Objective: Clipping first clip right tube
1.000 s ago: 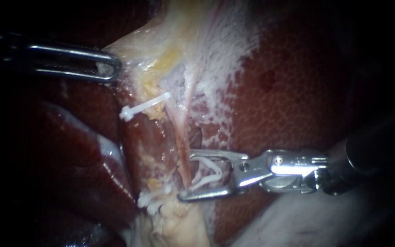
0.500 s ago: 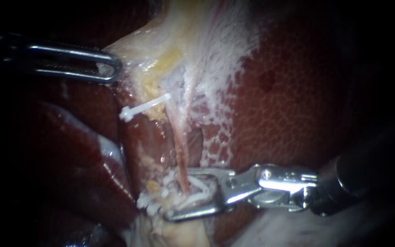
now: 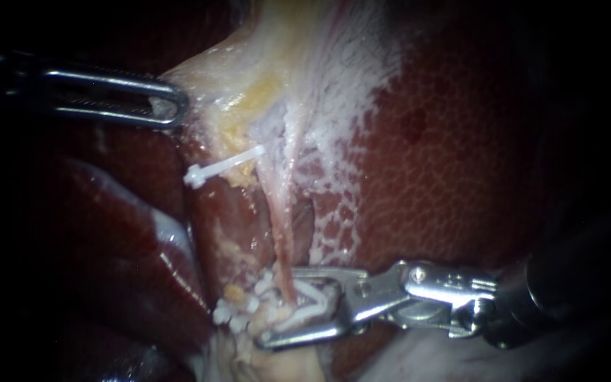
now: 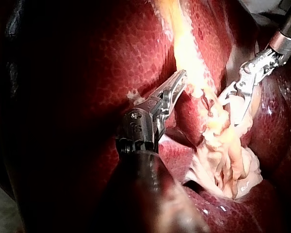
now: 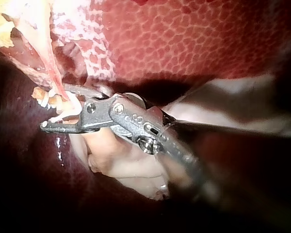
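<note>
A thin pink tube (image 3: pixel 283 240) runs down the middle of the endoscope view; it is the right-hand one of two strands. My right instrument (image 3: pixel 277 308) comes in from the right. Its jaws stand apart with a white clip (image 3: pixel 314 293) held between them, and they straddle the tube's lower end. The right wrist view shows the same jaws (image 5: pixel 53 106) around the tube (image 5: pixel 52 73). My left instrument (image 3: pixel 170 106) at the upper left is shut on the edge of pale tissue (image 3: pixel 213 78), also seen from its own arm (image 4: pixel 180 76).
One white clip (image 3: pixel 222 167) sits across the strand left of the tube. Several white clips (image 3: pixel 238 311) cluster just left of my right jaws. Dark red liver (image 3: pixel 454 163) fills the right side, and another lobe (image 3: pixel 121 233) lies lower left.
My right instrument has moved down along the tube and a little left, bringing its clip close to the lower cluster of clips. The left instrument has held still.
</note>
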`<state>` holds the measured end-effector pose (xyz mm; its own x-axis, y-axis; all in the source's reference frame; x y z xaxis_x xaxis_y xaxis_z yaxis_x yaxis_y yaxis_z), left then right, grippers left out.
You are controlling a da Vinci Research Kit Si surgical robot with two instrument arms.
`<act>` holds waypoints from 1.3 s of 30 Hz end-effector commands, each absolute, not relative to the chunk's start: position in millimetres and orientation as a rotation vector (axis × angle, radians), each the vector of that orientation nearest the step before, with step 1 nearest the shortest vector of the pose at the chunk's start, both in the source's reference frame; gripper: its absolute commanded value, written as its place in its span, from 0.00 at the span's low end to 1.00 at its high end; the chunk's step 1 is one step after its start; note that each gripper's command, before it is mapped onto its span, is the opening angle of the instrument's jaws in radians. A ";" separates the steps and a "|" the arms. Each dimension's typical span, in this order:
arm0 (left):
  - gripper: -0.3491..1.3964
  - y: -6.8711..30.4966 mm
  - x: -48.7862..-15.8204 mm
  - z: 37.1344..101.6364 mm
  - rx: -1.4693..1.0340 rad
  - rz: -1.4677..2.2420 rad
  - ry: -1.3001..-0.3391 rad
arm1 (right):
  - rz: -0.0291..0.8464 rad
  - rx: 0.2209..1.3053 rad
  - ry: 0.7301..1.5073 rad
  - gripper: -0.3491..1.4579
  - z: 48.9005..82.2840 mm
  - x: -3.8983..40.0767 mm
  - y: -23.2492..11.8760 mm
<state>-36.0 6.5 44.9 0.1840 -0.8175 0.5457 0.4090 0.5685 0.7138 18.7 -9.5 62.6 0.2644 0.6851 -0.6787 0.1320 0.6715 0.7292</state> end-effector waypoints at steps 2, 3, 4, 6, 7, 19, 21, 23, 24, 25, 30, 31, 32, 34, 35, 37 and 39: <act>0.00 6.5 -36.0 45.0 0.461 -0.909 -1.066 | 0.435 0.793 1.271 0.46 62.6 18.6 -9.5; 0.00 6.5 -36.0 45.0 0.460 -0.909 -1.066 | 0.439 0.797 1.269 0.45 62.7 18.6 -9.5; 0.00 6.5 -36.0 45.0 0.460 -0.909 -1.066 | 0.439 0.797 1.269 0.45 62.7 18.6 -9.4; 0.00 6.5 -36.0 45.0 0.460 -0.909 -1.066 | 0.443 0.801 1.267 0.45 62.8 18.6 -9.4; 0.00 6.5 -36.0 45.0 0.460 -0.909 -1.066 | 0.443 0.802 1.267 0.44 62.8 18.5 -9.4; 0.00 6.5 -36.1 45.1 0.460 -0.909 -1.066 | 0.474 0.887 1.236 0.03 64.8 17.3 -7.6; 0.00 6.5 -36.1 45.1 0.460 -0.909 -1.066 | 0.455 0.900 1.235 0.02 65.2 17.2 -7.5; 0.00 6.5 -36.1 45.1 0.460 -0.909 -1.067 | 0.447 0.920 1.229 0.02 65.3 17.2 -7.6; 0.00 6.5 -36.1 45.1 0.460 -0.908 -1.067 | 0.442 0.922 1.229 0.02 65.3 17.2 -7.6; 0.00 6.5 -36.1 45.1 0.460 -0.908 -1.067 | 0.436 0.925 1.229 0.02 65.3 17.2 -7.7; 0.00 6.5 -36.1 45.1 0.460 -0.908 -1.067 | 0.448 0.911 1.231 0.02 65.3 17.3 -8.0; 0.00 6.5 -36.1 45.1 0.460 -0.909 -1.067 | 0.448 0.911 1.231 0.02 65.3 17.3 -8.0; 0.00 6.5 -36.1 45.1 0.460 -0.908 -1.067 | 0.448 0.911 1.231 0.02 65.3 17.3 -8.0; 0.00 6.5 -36.1 45.1 0.460 -0.909 -1.067 | 0.448 0.911 1.231 0.02 65.3 17.3 -8.0; 0.00 6.5 -36.1 45.1 0.460 -0.908 -1.067 | 0.448 0.911 1.231 0.02 65.3 17.3 -8.0; 0.00 6.5 -36.1 45.1 0.460 -0.908 -1.067 | 0.448 0.911 1.231 0.02 65.3 17.3 -8.0; 0.00 6.5 -36.1 45.1 0.460 -0.908 -1.067 | 0.448 0.911 1.231 0.02 65.3 17.3 -8.0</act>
<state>-36.1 6.5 45.1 0.1841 -0.8172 0.5462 0.4094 0.5689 0.7133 17.3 -8.0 65.3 0.3097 0.7322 -0.6066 0.1710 0.5847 0.7930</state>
